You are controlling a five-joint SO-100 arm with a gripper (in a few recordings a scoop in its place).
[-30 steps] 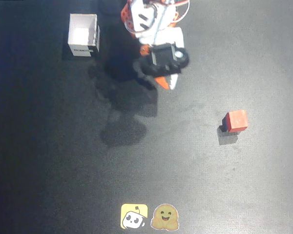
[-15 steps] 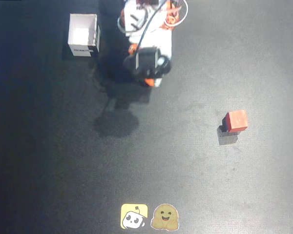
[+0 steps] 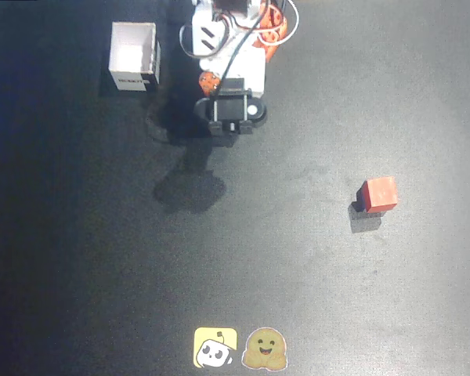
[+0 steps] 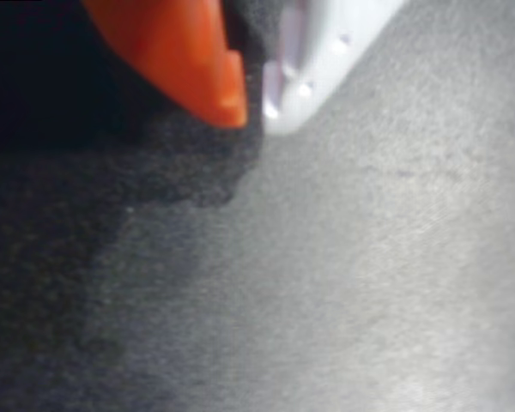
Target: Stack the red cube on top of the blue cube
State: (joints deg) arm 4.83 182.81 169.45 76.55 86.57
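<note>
In the overhead view the red cube (image 3: 378, 193) stands at the right of the black table, raised off the surface. A dark sliver of the blue cube (image 3: 358, 207) peeks out under its lower left corner; the rest of the blue cube is hidden beneath it. My gripper (image 3: 229, 131) is folded back near the arm's base at the top centre, far to the left of the cubes. In the wrist view the orange finger (image 4: 197, 60) and the white finger (image 4: 313, 60) nearly meet at the gripper (image 4: 253, 107), shut with nothing between them, above bare table.
A white open box (image 3: 133, 56) stands at the top left, close to the arm's base (image 3: 235, 31). Two stickers (image 3: 240, 348) lie at the table's bottom edge. The arm's shadow (image 3: 189, 188) falls on the table's middle.
The arm has drawn back toward its base and swung slightly left, with its shadow following. The red cube has not moved.
</note>
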